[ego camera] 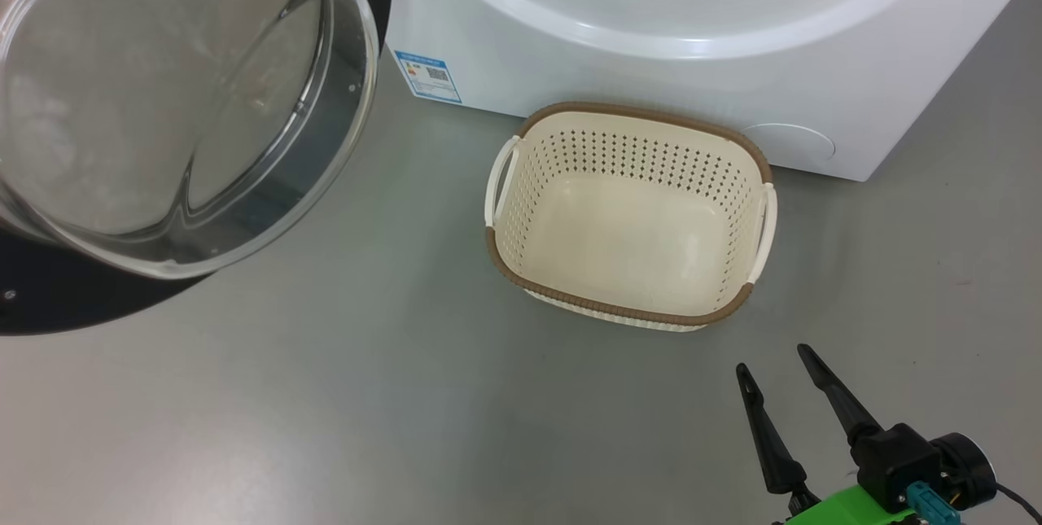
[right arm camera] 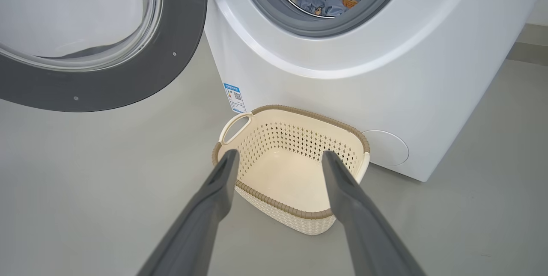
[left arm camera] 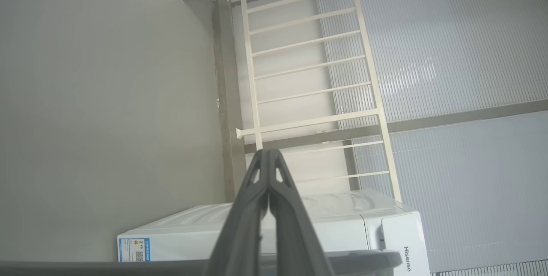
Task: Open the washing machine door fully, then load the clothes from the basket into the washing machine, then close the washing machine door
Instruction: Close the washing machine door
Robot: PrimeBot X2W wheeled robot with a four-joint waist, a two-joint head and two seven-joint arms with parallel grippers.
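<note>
The washing machine door (ego camera: pixel 163 102) (right arm camera: pixel 85 32) stands swung open to the left of the washing machine (ego camera: pixel 651 37) (right arm camera: pixel 364 75) (left arm camera: pixel 342 224). Inside the steel drum lie the light blue clothes (right arm camera: pixel 327 1) with small cartoon figures. The cream basket (ego camera: pixel 631 220) (right arm camera: pixel 291 169) sits on the floor against the machine's front, with nothing in it. My right gripper (ego camera: pixel 773 358) (right arm camera: pixel 278 156) is open, low and in front of the basket, nothing between its fingers. My left gripper (left arm camera: pixel 268 152) is shut on nothing, pointing past the machine's top toward a wall.
Grey floor (ego camera: pixel 366 395) spreads in front of the machine and to the left under the open door. A blue label sticker (ego camera: pixel 427 76) marks the machine's lower left corner. A white ladder-like rack (left arm camera: pixel 308 66) leans behind the machine.
</note>
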